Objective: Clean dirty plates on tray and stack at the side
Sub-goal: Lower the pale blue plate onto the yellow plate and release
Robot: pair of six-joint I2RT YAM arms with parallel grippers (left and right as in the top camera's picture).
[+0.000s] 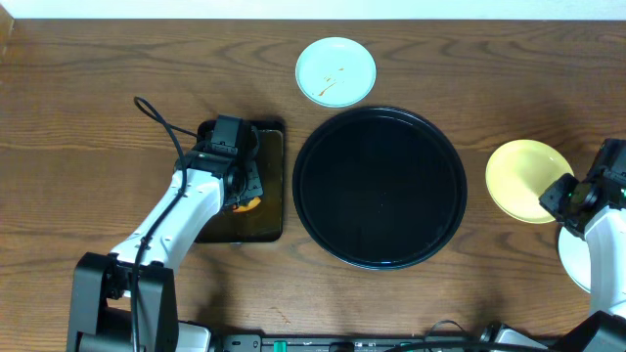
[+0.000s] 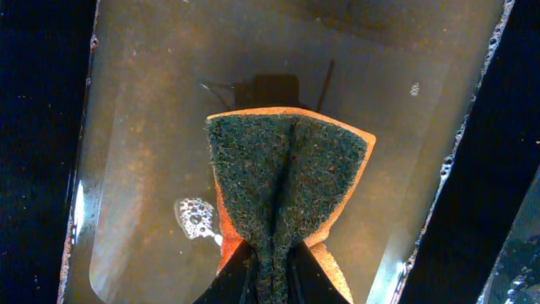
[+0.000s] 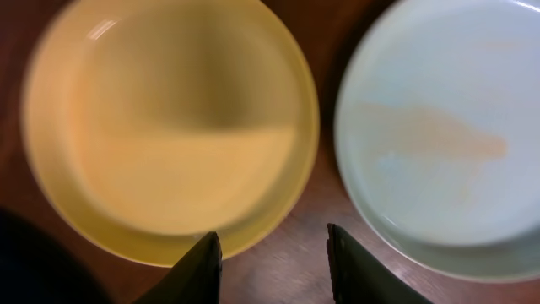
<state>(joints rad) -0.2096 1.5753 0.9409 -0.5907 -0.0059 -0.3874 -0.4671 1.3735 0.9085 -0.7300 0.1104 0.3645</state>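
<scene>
The round black tray [image 1: 380, 186] lies mid-table with nothing on it. A pale mint plate [image 1: 335, 70] with an orange-brown smear rests on the wood behind it. To the tray's right sits the yellow plate [image 1: 528, 179] [image 3: 169, 127], and beside that another pale plate [image 1: 577, 256] [image 3: 447, 127] with a faint smear, partly under the right arm. My right gripper [image 1: 562, 200] [image 3: 272, 245] hovers open just off the yellow plate's near rim, holding nothing. My left gripper [image 1: 240, 191] [image 2: 274, 270] is shut on a folded green-and-orange sponge [image 2: 287, 186].
The sponge hangs over a small rectangular black tray [image 1: 269, 186] [image 2: 152, 127] holding murky water and some foam, left of the round tray. A black cable [image 1: 156, 117] loops behind the left arm. Bare wood lies between the yellow and pale plates.
</scene>
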